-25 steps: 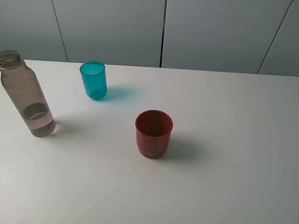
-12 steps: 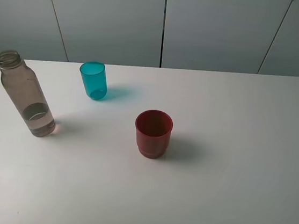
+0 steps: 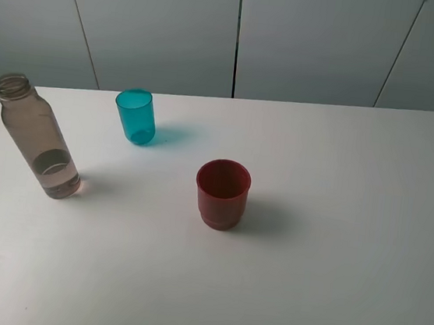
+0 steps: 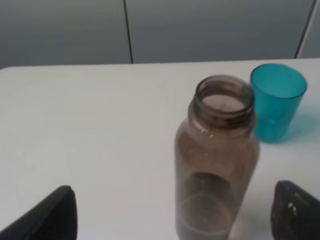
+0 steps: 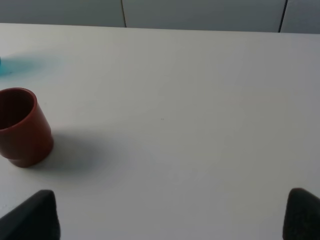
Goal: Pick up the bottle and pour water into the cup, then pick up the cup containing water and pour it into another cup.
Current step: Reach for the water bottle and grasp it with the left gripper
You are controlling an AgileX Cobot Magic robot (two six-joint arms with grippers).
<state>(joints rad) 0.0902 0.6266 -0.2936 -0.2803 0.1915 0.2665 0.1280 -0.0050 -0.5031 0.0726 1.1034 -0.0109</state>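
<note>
Bottle [image 3: 35,137]: smoky grey-brown, capless, upright

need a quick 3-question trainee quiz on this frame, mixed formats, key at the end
1. True or false: the bottle has a cap on.
2. Which stands furthest right on the table in the high view? A) bottle B) teal cup C) red cup
3. What does the left gripper hold?
Key: 1 false, the threaded neck is open. 2 C. 3 Nothing: it is open, with the bottle ahead of it, untouched.
</note>
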